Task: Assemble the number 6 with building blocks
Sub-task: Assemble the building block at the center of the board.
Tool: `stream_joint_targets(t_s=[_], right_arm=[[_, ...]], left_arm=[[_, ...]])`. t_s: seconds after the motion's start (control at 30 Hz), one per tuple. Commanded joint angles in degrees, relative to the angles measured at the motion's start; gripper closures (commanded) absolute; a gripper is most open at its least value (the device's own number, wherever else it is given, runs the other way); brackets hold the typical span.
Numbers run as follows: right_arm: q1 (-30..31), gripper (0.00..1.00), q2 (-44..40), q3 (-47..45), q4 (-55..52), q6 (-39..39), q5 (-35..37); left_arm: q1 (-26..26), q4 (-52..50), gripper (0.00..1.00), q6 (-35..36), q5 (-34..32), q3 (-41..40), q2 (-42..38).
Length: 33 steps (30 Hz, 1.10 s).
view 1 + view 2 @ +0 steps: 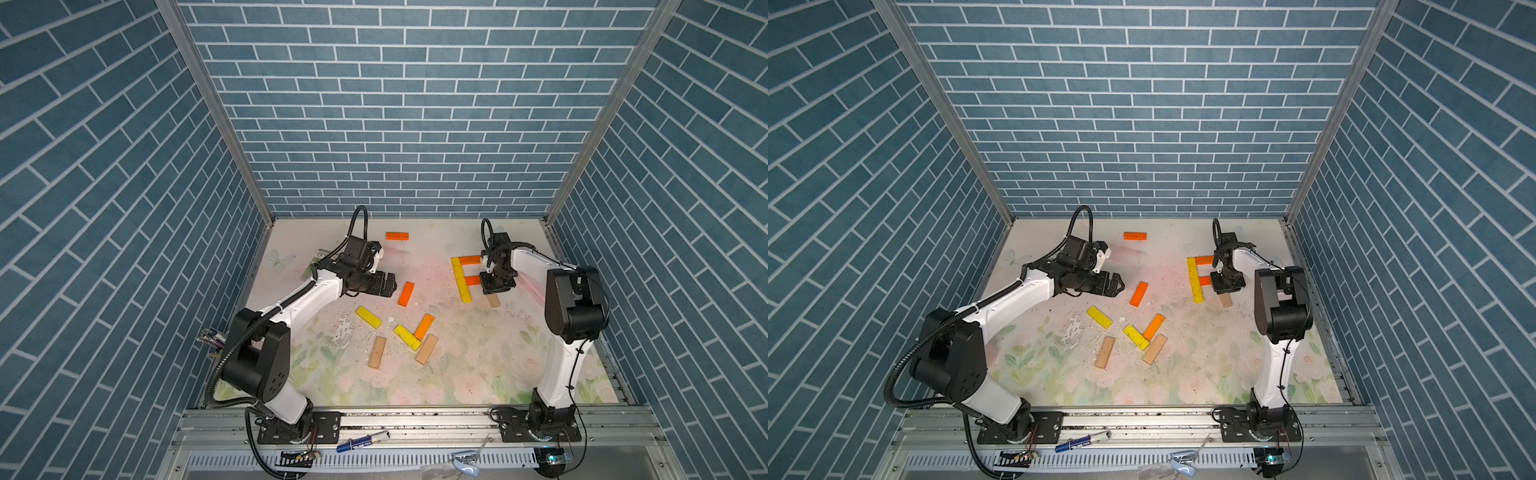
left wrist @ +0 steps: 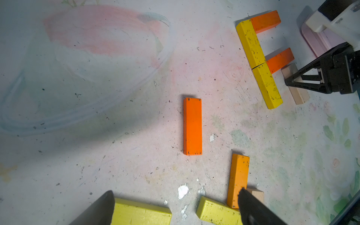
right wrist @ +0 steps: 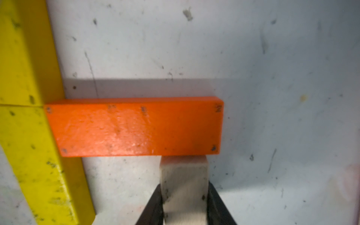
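Right end effector (image 1: 493,291): closed on tan block (image 3: 184,175), one jaw on each long side, grip across its short axis.
Tan block: directly under that end effector and appears down on the worktop (image 1: 478,353). One end butts the side of the middle orange bar (image 3: 134,126), near the bar's free end.
Long axis: square to the middle bar, parallel to the yellow spine (image 1: 461,279), running from the bar toward the robot's base.
Figure: spine of two yellows, top orange bar (image 1: 470,260), middle bar, tan as right side of the loop. Bottom bar missing.
Left end effector (image 1: 390,284): wide open, empty, above the worktop just beside the loose orange block (image 1: 406,294).
Nearer arm: right is on the tan. Left is nearer the spare blocks (image 1: 407,337), which lie well apart from the figure.
Next (judgement): hold tan parallel to the spine and let go. One bar must then bridge the open ends.
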Motion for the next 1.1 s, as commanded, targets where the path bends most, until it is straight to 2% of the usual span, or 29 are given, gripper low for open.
stream_joint_targets(t_s=[0.0,0.5,1.07], right_arm=[[-0.8,0.66,2.2,0.3,-1.0,-2.1,3.1],[-0.9,0.69,2.5,0.5,-2.3,-6.4,4.7],[-0.9,0.70,3.5,0.9,-2.2,-5.9,5.1]], left_arm=[[-0.2,-0.9,0.01,0.1,-0.4,1.3,0.2],[-0.3,-0.8,0.01,0.2,-0.4,1.2,0.2],[-0.3,-0.9,0.01,0.3,-0.4,1.3,0.5]])
